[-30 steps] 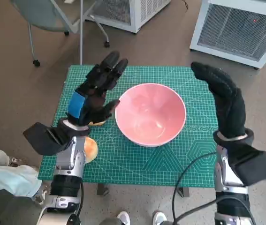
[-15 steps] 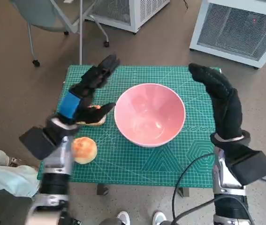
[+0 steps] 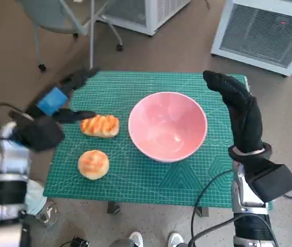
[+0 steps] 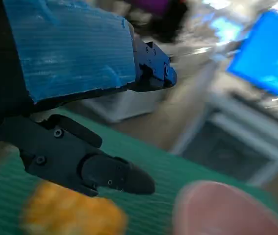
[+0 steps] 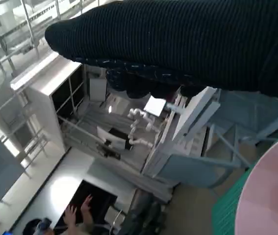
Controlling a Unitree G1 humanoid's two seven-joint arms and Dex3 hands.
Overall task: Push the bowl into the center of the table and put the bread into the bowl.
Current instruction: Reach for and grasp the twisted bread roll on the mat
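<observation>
Since the empty, spread left hand (image 3: 58, 100) has swung left off the bread (image 3: 100, 125), both loaves lie exposed beside the centred bowl (image 3: 167, 125); right hand (image 3: 237, 105) open, upright; grasp seems next.

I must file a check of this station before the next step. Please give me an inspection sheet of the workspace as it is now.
Surface: green gridded cutting mat covers the small table.
Job's things: round pink bowl near the mat's middle, nothing in it; striped oblong bread and round bread bun lie beside it on the mat.
Clutter: nothing seen.
Hands: left hand open, holding nothing; right hand open, raised beside the bowl.
Cables: black cable by the right forearm.
Surroundings: white cabinets, chair legs, brown floor.
</observation>
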